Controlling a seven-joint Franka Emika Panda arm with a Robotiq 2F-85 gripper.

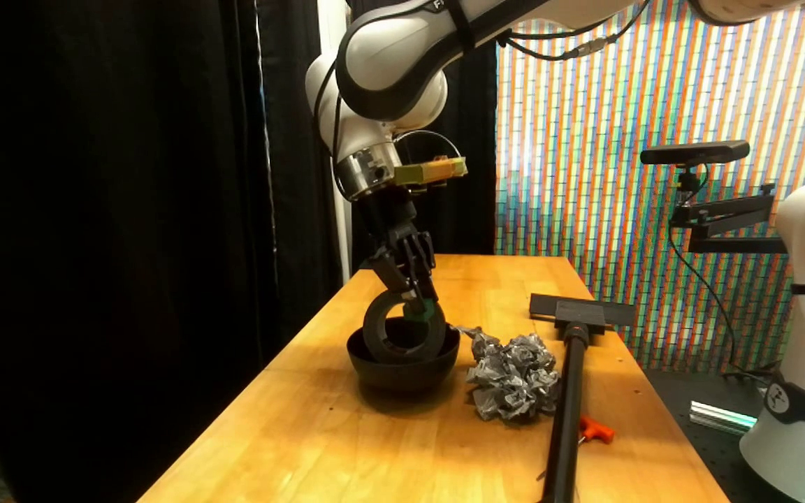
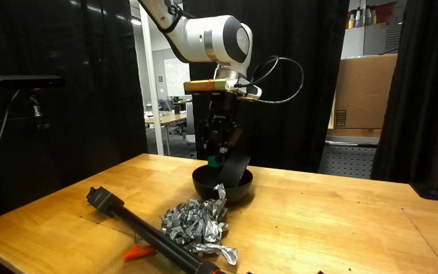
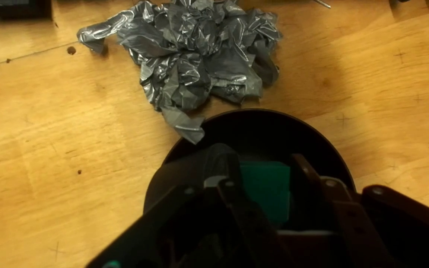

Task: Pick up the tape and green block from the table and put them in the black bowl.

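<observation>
Honey-coloured wood makes up the table (image 1: 291, 419), and I take every bearing on it from the bowl (image 1: 402, 381). The pole (image 1: 570, 398) lies well apart from the bowl; only a careless sweep of mine would clip it. My gripper (image 1: 418, 297) hangs right over the bowl, fingers drawn in on a load; parting them too fast could knock the rim. I'd expect the bowl itself to skid or tip if anything gets levered against its wall. The wad (image 1: 514, 377) is just beside the bowl, and in the wrist view a loose end crosses the rim line, so it could snag when I lift away. The tape (image 2: 234, 170) leans on edge, its lower part inside the bowl and its top above the rim; freed, it might topple outward, or catch on a finger through its hole and ride up with me. Smallest, the block (image 2: 215, 161) is above the bowl, near the tape, pinched between the fingers as I read it; whether they also nip the tape I can't tell. Let go from there, it could strike the tape's edge and bounce out.
</observation>
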